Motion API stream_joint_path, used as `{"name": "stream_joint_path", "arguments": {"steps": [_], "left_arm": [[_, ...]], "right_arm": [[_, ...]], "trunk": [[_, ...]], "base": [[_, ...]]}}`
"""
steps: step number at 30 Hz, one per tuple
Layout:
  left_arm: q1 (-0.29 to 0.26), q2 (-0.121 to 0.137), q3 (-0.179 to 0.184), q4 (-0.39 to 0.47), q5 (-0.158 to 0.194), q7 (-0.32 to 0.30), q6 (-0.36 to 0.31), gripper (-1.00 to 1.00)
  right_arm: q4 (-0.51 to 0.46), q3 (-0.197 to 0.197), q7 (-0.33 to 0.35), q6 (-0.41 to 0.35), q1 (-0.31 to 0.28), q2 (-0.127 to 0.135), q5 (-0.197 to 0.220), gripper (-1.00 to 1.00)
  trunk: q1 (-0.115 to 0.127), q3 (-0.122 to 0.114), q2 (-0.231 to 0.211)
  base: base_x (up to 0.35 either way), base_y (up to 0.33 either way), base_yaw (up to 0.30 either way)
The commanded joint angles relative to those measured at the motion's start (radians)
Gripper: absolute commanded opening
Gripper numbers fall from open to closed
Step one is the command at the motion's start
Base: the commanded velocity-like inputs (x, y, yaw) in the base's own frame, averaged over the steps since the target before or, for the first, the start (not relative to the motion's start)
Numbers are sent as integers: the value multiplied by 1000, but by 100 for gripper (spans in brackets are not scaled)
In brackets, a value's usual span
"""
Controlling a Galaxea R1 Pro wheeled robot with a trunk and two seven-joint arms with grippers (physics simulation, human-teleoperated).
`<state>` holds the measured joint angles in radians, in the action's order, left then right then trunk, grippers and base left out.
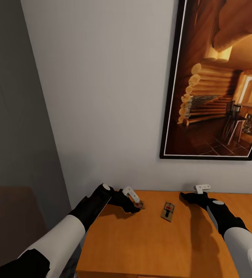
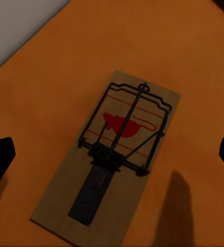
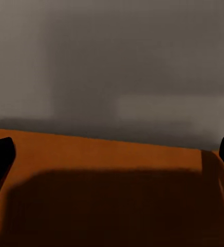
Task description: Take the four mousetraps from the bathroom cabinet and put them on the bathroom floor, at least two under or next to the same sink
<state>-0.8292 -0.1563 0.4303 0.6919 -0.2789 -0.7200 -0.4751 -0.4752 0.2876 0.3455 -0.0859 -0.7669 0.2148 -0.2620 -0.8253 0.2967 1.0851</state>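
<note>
Now poised with the left pincer low over the orange-brown top of the cabinet, fingers spread wide, nothing pinched yet. Directly beneath it, squarely between the two dark fingertips in the left wrist view, lying flat: one mousetrap, wire bar and red mark facing up, long side running away from the pincer. Spread that wide, presumably, to leave room on both sides of the little slab before closing. Tricky, by the look of it: so thin and so flat on the wood that there is little edge to bite on, so likely calling for a drop right down to the surface and a squeeze across the narrow width. Just beyond the left pincer, toward the other arm, a second mousetrap, also flat on the top, roughly midway between the two pincers. Over on the far side of that one, the right pincer, likewise spread apart and empty, held above bare wood close to the wall, facing it, perhaps parked clear of the work. Above the right pincer on that wall, a framed picture. Early in the job, judging by this: both visible traps up on the cabinet, none on the floor.
</note>
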Motion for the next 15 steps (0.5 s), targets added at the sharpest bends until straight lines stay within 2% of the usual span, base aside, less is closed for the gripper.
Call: {"name": "stream_joint_path", "arguments": {"steps": [1, 4, 15], "left_arm": [[-1, 0, -1, 1, -7, -6, -4, 100], [-1, 0, -1, 1, -8, -6, -4, 100], [-1, 1, -1, 1, -8, -6, -5, 100]], "right_arm": [[40, 7, 9, -5, 0, -1, -16, 100], [40, 7, 9, -5, 0, 0, -16, 100], [40, 7, 8, -5, 0, 0, -16, 100]], "trunk": [[-4, 5, 8], [-16, 14, 29], [-16, 14, 29]], "base": [[0, 0, 0], [0, 0, 0], [0, 0, 0]]}}
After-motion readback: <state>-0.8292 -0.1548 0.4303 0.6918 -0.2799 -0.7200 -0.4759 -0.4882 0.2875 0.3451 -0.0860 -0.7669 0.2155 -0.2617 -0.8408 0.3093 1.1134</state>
